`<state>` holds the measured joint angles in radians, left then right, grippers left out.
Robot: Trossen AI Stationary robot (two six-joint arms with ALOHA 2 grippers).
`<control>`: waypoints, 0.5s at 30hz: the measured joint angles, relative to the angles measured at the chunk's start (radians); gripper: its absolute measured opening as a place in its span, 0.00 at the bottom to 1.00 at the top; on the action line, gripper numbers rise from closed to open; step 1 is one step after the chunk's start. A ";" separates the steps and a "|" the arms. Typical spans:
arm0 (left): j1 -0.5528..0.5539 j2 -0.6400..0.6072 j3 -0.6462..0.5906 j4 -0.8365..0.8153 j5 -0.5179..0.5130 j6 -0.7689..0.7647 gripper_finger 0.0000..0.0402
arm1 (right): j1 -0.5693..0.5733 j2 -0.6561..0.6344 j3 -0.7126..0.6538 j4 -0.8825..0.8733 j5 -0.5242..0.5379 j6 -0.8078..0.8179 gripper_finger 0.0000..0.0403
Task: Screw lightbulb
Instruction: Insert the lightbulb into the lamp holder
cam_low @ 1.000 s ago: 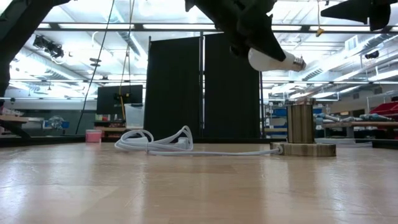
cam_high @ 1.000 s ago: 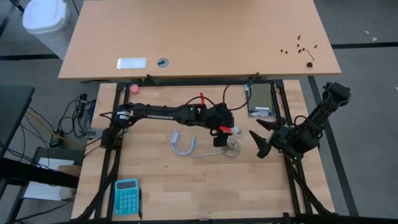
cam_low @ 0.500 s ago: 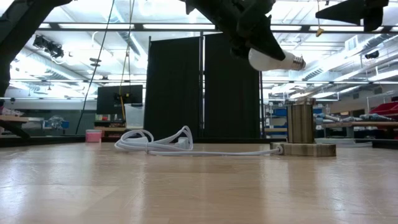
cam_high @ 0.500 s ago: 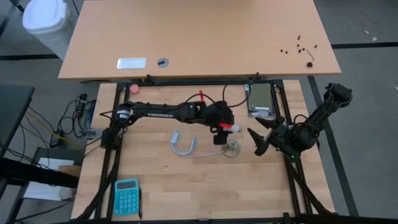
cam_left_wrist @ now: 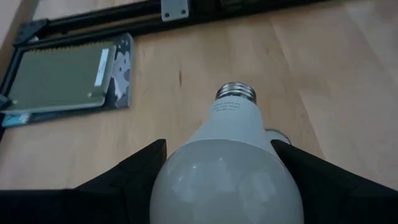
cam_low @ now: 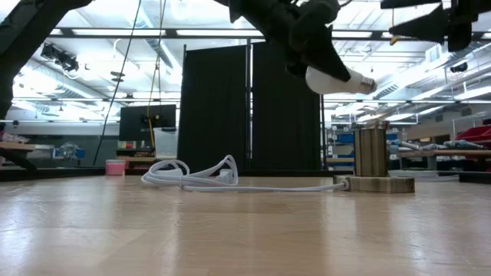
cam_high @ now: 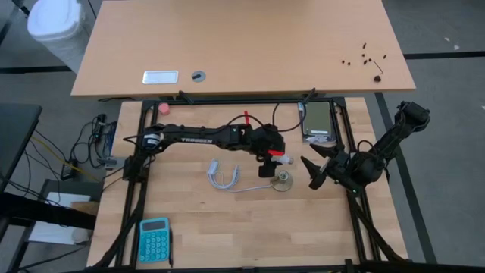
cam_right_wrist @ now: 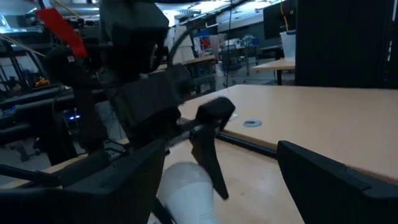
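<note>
The white lightbulb [cam_low: 331, 77] hangs in the air, held by my left gripper [cam_high: 271, 159], its silvery screw base [cam_low: 367, 83] pointing toward the table's right and slightly down. Below it the metal socket [cam_low: 373, 150] stands upright on its round disc [cam_high: 283, 182] on the table. A white cord [cam_high: 225, 179] trails from the disc to the left. My right gripper [cam_high: 310, 172] stands open just right of the socket, above the table, with nothing between its fingers. In the right wrist view the bulb [cam_right_wrist: 186, 188] shows in front of it. My left gripper pinches the bulb's frosted globe at its widest part [cam_left_wrist: 180, 163] between its two fingers [cam_left_wrist: 140, 173], one on each side. The fingers come from the table's left, slanting down, along the bulb's length. The bulb is lifted clear, and its screw base [cam_left_wrist: 236, 93] sticks out past the fingertips.
A grey flat case [cam_high: 318, 121] lies at the far edge, behind the socket. A small pink tub [cam_high: 163, 108] sits at the far left and a teal calculator [cam_high: 154, 239] at the near left. Black frame rails [cam_high: 136, 189] border the wooden table.
</note>
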<state>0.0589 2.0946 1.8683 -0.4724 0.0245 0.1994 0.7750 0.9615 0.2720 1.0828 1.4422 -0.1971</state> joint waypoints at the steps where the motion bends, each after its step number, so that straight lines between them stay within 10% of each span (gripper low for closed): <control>1: 0.000 0.003 0.000 -0.007 0.000 0.002 0.70 | 0.000 0.000 -0.012 0.000 0.000 0.020 0.80; 15: -0.031 0.007 0.126 -0.219 0.004 0.079 0.70 | 0.073 0.000 -0.043 -0.196 -0.109 0.335 0.77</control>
<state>0.0282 2.1014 1.9942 -0.6912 0.0290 0.2785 0.8482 0.9611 0.2287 0.8867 1.3332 0.1374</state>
